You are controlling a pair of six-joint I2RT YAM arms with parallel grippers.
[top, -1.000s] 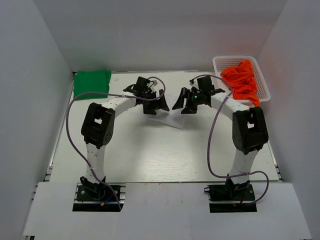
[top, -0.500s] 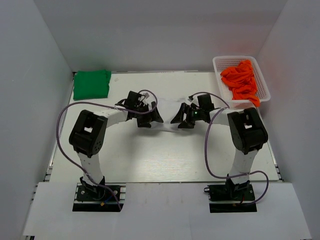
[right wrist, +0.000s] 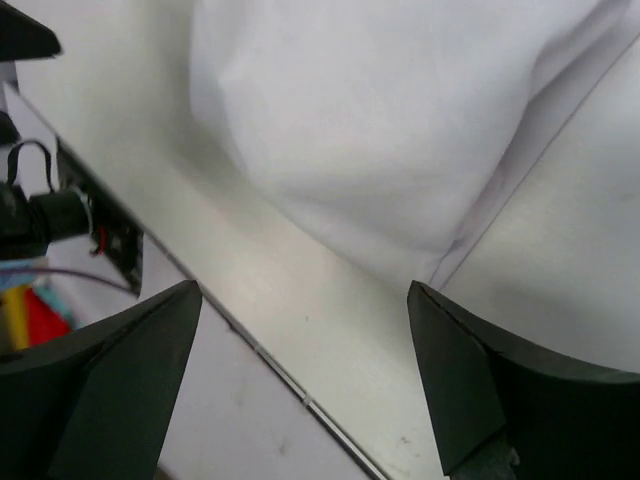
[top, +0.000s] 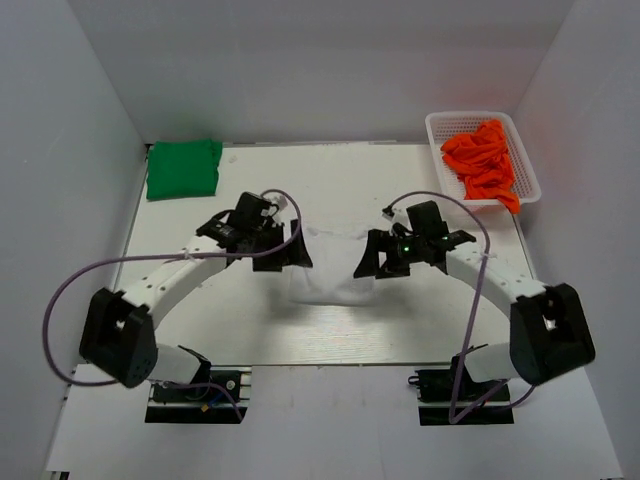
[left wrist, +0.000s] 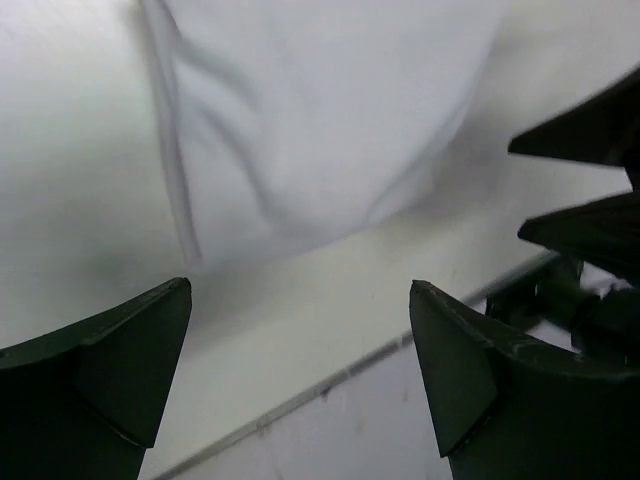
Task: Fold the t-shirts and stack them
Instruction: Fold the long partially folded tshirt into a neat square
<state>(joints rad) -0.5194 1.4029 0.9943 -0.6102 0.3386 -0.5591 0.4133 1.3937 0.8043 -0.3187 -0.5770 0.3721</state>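
Observation:
The white t-shirt lies folded on the table's middle, between my two grippers. It fills the top of the left wrist view and of the right wrist view. My left gripper is open and empty at the shirt's left edge. My right gripper is open and empty at its right edge. The right gripper's fingers show in the left wrist view. The green t-shirt lies folded at the far left corner.
A white lattice basket holding orange cloth stands at the far right corner. White walls enclose the table on three sides. Both grippers are well in from the table's near edge.
Both grippers have moved from the far middle toward the near edge, bringing the white shirt's cloth with them. The shirt now lies between them.

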